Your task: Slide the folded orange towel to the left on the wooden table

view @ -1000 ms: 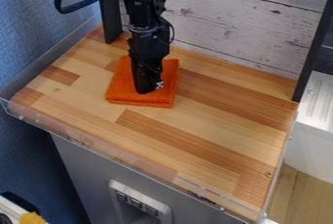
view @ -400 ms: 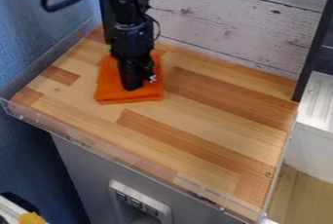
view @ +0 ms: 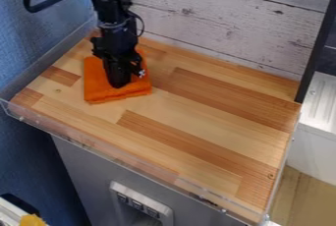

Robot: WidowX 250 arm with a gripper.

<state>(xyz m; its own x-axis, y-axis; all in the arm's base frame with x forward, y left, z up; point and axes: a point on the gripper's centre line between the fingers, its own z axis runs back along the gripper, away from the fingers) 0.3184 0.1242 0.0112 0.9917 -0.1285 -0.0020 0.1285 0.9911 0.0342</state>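
On orange cloth [view: 95, 86], the black end effector [view: 119, 84].

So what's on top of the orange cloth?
The black gripper is on top of the orange cloth, its tip down at the middle. The gripper covers part of the cloth, so I can't tell what that part looks like.

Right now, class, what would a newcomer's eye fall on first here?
Likely first is the bright orange cloth, folded on the left part of the wooden surface, with the black gripper pointing down onto it. Next, perhaps, comes the whitewashed plank wall behind, and the deep blue wall on the left.
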